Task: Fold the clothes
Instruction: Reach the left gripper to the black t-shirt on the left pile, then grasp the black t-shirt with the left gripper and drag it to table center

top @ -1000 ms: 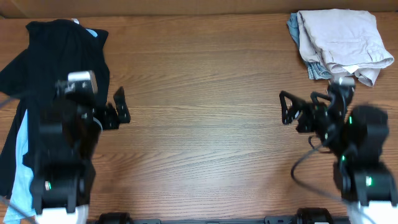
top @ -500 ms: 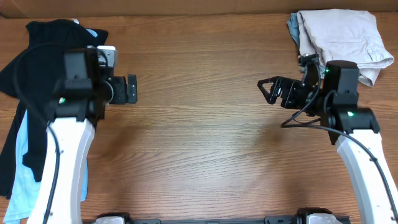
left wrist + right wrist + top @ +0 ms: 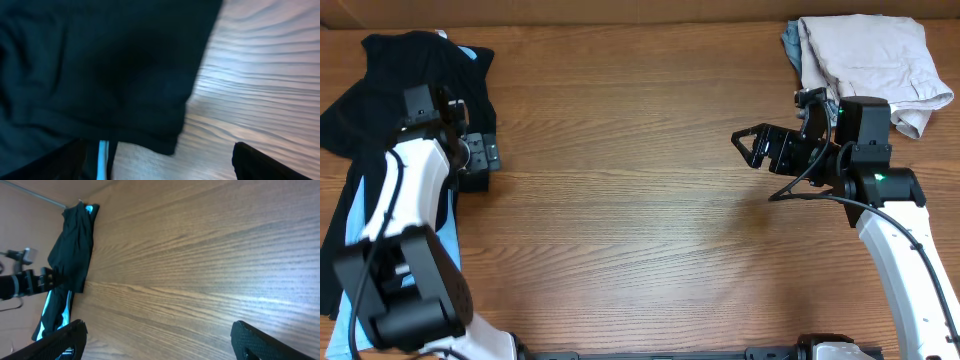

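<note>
A crumpled black garment (image 3: pixel 390 90) lies at the table's far left on top of a light blue garment (image 3: pixel 350 280). My left gripper (image 3: pixel 480 165) is open and empty, right at the black garment's right edge. In the left wrist view the black cloth (image 3: pixel 100 65) fills the upper left, a blue strip (image 3: pixel 103 157) shows below it, and the left gripper's jaws (image 3: pixel 160 167) are spread wide over the cloth's edge and bare wood. My right gripper (image 3: pixel 752 150) is open and empty above the table's right-centre; it also shows in the right wrist view (image 3: pixel 160 342), where the black garment (image 3: pixel 72 250) lies far off.
A pile of folded beige and light clothes (image 3: pixel 865 60) sits at the back right corner, just behind my right arm. The wooden table (image 3: pixel 640 200) stretches between the two arms. A cardboard wall runs along the back edge.
My left gripper has come down at the black garment's edge. My right gripper sank and moved left a second ago, then stayed almost still.
</note>
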Action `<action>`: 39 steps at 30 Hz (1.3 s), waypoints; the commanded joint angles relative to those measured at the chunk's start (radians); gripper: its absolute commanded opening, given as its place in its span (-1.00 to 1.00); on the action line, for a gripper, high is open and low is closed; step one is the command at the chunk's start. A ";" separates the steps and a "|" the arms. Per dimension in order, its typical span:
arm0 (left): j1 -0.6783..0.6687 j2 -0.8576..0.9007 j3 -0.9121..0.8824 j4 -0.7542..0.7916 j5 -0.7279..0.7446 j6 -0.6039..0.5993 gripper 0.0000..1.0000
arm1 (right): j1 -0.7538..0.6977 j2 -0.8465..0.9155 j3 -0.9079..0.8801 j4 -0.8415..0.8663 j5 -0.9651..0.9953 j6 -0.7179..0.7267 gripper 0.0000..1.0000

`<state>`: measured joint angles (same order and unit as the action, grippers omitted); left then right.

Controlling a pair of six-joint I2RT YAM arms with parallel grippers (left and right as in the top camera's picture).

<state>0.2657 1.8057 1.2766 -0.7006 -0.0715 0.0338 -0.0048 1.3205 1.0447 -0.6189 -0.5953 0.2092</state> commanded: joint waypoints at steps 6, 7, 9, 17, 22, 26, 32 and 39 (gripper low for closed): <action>0.004 0.139 0.019 0.032 0.017 0.024 0.85 | 0.006 0.001 0.021 -0.035 0.045 -0.001 0.85; 0.004 0.150 0.019 0.035 0.017 0.027 0.83 | 0.006 0.001 0.021 -0.035 0.045 -0.001 0.85; 0.004 0.166 0.019 0.040 0.017 0.035 0.75 | 0.006 0.001 0.021 -0.034 0.044 -0.001 0.84; 0.003 0.207 0.019 0.038 0.017 0.038 -0.02 | 0.006 0.001 0.021 -0.035 0.044 -0.001 0.75; 0.002 0.208 0.019 0.036 0.034 0.037 -0.63 | 0.006 0.001 0.021 -0.035 0.044 -0.001 0.72; -0.001 0.208 0.032 0.026 0.120 0.030 -0.92 | 0.006 0.001 0.021 -0.035 0.044 -0.001 0.69; -0.019 0.208 0.229 -0.179 0.233 0.030 -0.92 | 0.006 0.001 0.021 -0.035 0.043 0.000 0.65; -0.064 0.208 0.630 -0.496 0.427 0.030 -0.92 | 0.005 0.001 0.021 -0.034 0.044 0.000 0.64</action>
<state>0.2340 2.0155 1.7493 -1.1347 0.2028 0.0616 -0.0048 1.3205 1.0447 -0.6556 -0.5579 0.2092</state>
